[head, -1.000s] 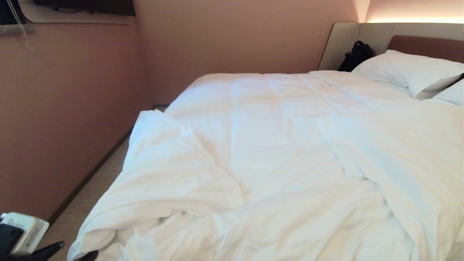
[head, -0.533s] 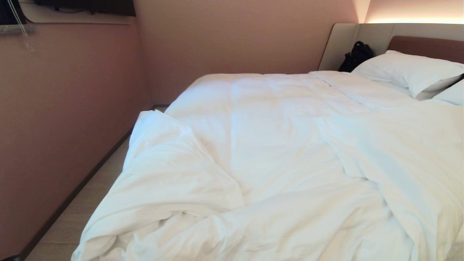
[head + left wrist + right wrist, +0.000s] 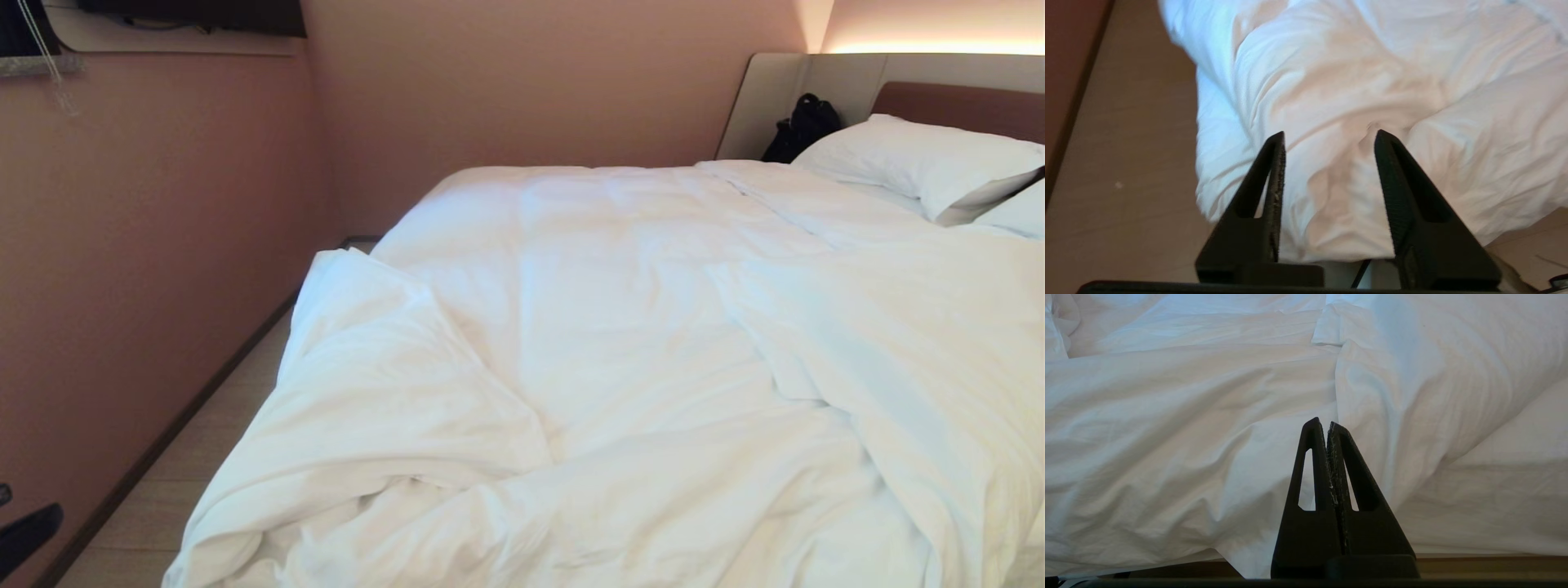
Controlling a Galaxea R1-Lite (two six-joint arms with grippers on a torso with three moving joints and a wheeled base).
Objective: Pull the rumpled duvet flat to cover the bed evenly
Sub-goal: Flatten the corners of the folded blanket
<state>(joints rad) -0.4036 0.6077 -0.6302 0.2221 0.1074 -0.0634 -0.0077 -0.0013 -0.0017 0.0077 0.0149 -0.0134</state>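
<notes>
Your left hand [image 3: 1329,136] fills the bottom centre of the frame, its two dark fingers [image 3: 1265,192] standing apart with nothing between them. You see the rumpled white duvet [image 3: 1372,81] beyond them, spread across the upper centre and right of the frame, with its corner bulging down toward the lower centre behind the fingers. The pale wood floor [image 3: 1126,163] takes the left of the frame. A dark skirting strip [image 3: 1069,110] runs along the far left edge.
</notes>
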